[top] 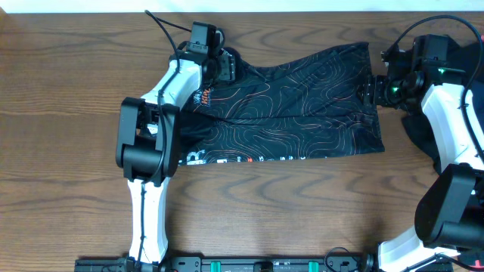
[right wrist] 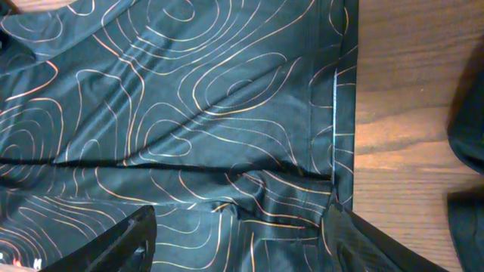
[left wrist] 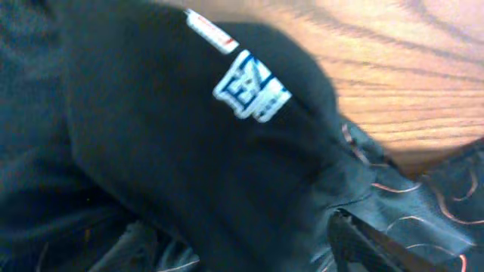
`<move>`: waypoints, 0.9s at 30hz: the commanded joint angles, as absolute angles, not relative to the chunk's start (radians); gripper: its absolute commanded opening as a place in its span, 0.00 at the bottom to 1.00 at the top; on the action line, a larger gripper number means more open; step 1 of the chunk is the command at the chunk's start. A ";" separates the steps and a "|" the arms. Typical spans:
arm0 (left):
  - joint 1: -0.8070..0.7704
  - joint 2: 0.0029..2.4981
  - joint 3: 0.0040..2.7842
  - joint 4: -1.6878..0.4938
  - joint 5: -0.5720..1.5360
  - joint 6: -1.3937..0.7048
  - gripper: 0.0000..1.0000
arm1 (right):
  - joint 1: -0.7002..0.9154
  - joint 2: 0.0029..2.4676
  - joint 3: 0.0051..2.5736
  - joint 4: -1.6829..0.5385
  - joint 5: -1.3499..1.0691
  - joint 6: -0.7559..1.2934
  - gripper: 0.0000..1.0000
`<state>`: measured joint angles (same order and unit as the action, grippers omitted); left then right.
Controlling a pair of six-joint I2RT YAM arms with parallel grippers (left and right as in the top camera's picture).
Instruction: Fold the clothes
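A black jersey shirt with thin orange contour lines (top: 295, 106) lies spread flat on the wooden table. My left gripper (top: 221, 66) is at the shirt's top left, by the sleeve. In the left wrist view its fingers (left wrist: 242, 245) stand wide apart with black fabric and a white-blue label (left wrist: 251, 89) bunched between them. My right gripper (top: 374, 89) is at the shirt's right hem. In the right wrist view its fingers (right wrist: 242, 238) are wide open, straddling the patterned cloth (right wrist: 197, 113) next to the stitched hem (right wrist: 333, 113).
A second dark garment (top: 425, 140) lies at the table's right side under the right arm, also seen in the right wrist view (right wrist: 469, 128). Bare wood (top: 68, 113) shows left of and in front of the shirt.
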<state>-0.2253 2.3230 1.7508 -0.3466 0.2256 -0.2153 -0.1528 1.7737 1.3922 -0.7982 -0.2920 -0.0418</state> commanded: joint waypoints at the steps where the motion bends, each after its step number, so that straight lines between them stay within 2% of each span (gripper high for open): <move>1: -0.224 2.325 1.758 -0.336 0.216 -0.250 0.72 | -0.137 1.776 1.398 -0.804 -0.288 -0.057 0.70; 9: -0.227 2.357 1.758 -0.326 0.216 -0.270 0.67 | -0.137 1.776 1.398 -0.816 -0.288 -0.057 0.70; 11: -0.227 2.358 1.758 -0.326 0.216 -0.285 0.61 | -0.137 1.776 1.398 -0.820 -0.288 -0.057 0.70; 15: -0.227 2.357 1.758 -0.312 0.216 -0.287 0.27 | -0.137 1.776 1.398 -0.820 -0.285 -0.057 0.69; 18: -0.224 2.350 1.760 -0.303 0.217 -0.290 0.14 | -0.137 1.776 1.398 -0.820 -0.266 -0.056 0.68; 23: -0.203 2.280 1.761 -0.303 0.217 -0.290 0.07 | -0.137 1.776 1.398 -0.792 -0.147 0.027 0.68; 27: -0.165 2.196 1.761 -0.305 0.218 -0.291 0.06 | -0.137 1.779 1.398 -0.708 -0.138 0.030 0.69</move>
<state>-0.2024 2.3058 1.7508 -0.3080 0.2226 -0.2913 -0.1528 1.7737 1.3922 -0.7418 -0.1829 -0.0006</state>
